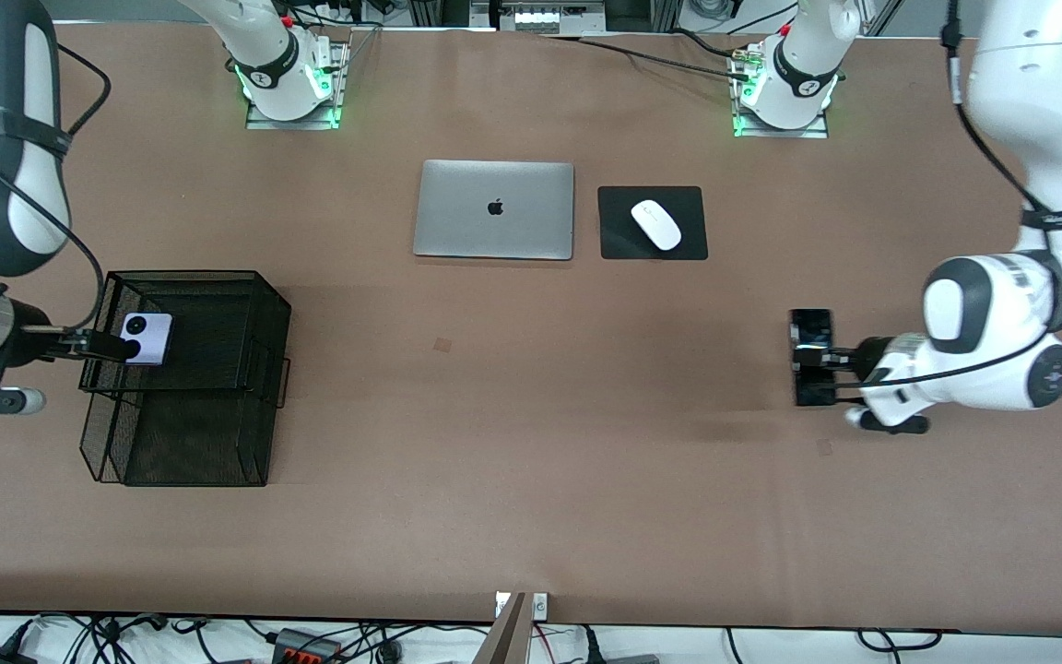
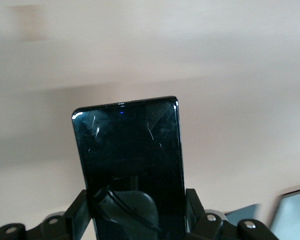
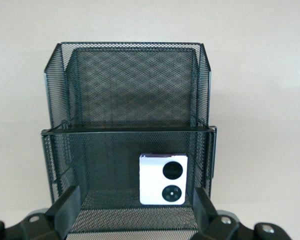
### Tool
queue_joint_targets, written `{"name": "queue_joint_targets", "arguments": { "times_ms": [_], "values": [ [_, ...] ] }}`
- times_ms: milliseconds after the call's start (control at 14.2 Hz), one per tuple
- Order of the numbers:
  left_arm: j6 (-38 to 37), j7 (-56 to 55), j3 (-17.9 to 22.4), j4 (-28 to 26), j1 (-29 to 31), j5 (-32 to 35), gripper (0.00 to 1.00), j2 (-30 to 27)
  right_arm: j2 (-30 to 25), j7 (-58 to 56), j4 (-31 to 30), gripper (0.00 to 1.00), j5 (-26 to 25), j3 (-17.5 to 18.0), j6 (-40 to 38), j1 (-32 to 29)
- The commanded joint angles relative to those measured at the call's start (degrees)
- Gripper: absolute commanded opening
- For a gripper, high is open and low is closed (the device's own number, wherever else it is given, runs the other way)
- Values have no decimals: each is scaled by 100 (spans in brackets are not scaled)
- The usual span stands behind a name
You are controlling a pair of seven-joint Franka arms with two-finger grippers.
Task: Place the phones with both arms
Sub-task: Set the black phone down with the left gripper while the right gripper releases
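Observation:
A lavender flip phone (image 1: 147, 338) (image 3: 163, 186) with two black camera circles lies on the mesh floor of the upper tier of a black wire rack (image 1: 218, 387) (image 3: 55, 100). My right gripper (image 1: 116, 349) (image 3: 136, 206) is at that tier's rim and open. Its fingers (image 3: 67, 206) stand wide on either side of the phone, apart from it. My left gripper (image 1: 833, 369) (image 2: 137, 210) is shut on the middle of a long black slab phone (image 1: 811, 355) (image 2: 130, 160), over bare table toward the left arm's end.
A closed silver laptop (image 1: 494, 209) lies mid-table near the bases. Beside it a white mouse (image 1: 656, 224) rests on a black pad (image 1: 692, 244). The rack's lower tier reaches toward the front camera.

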Motion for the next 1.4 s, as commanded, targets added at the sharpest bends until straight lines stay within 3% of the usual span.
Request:
{"name": "queue_joint_targets", "arguments": {
  "times_ms": [0,211,421,562,772,983,1123,1334],
  "values": [
    [-163,-885,136,412,-676,-665,43,89,-37,102,84,100,77,23,-182,131],
    [-145,-1861,223,1473,-1458,-1053,42,624,33,621,49,100,68,23,-42,404],
    [-49,-2671,1029,2231,-2433,-2281,41,1082,50,543,57,100,59,23,73,414],
    [213,-2883,1654,2426,-3136,-2941,41,1284,164,543,92,100,41,23,90,545],
    [1686,-2901,2025,2539,-3910,-4057,39,1662,173,551,84,100,94,32,222,572],
    [2402,-2927,2814,3022,-4780,-4980,39,2329,366,560,84,100,699,58,318,782],
    [2919,-3033,3359,3103,-5308,-5762,39,2637,498,622,75,100,718,58,555,1036],
    [3089,-2841,3888,3356,-5766,-5827,39,2998,639,631,66,100,727,58,688,1248]
  ]
}}
